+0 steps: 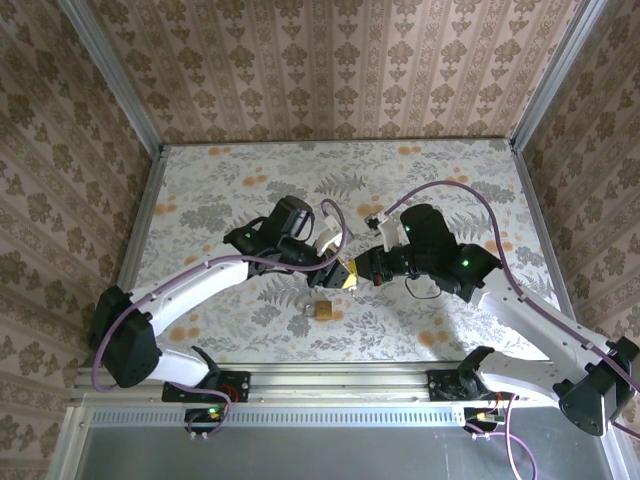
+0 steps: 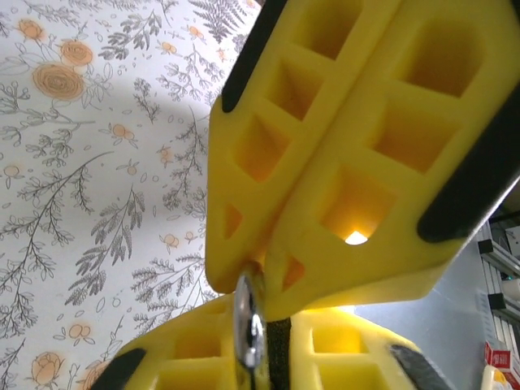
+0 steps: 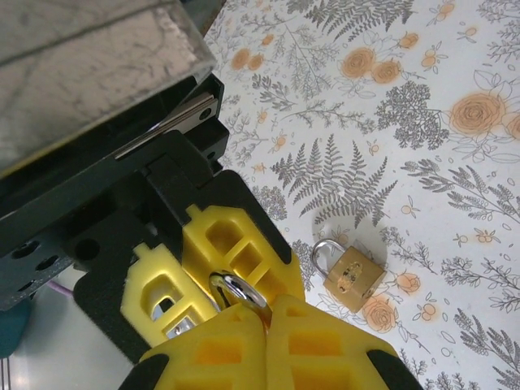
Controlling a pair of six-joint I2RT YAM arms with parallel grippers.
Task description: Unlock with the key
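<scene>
The key (image 3: 237, 290) shows its silver round head between my right gripper's (image 3: 264, 325) yellow fingers, which are shut on it. My left gripper (image 2: 276, 341) meets it tip to tip above the table's middle. The key (image 2: 248, 321) stands edge-on there, running from the right gripper's fingers (image 2: 341, 162) down between my left ones. The left fingers (image 3: 227, 244) stand close together with a narrow dark slit between them, and whether they still press the key I cannot tell. The brass padlock (image 3: 351, 278) lies flat on the table with its shackle closed, just below both grippers (image 1: 350, 274), padlock (image 1: 323, 311) untouched.
The floral table (image 1: 450, 180) is boxed in by patterned walls on the left, back and right. A metal rail (image 1: 330, 375) runs along the near edge by the arm bases. Purple cables (image 1: 450, 190) loop above the right arm.
</scene>
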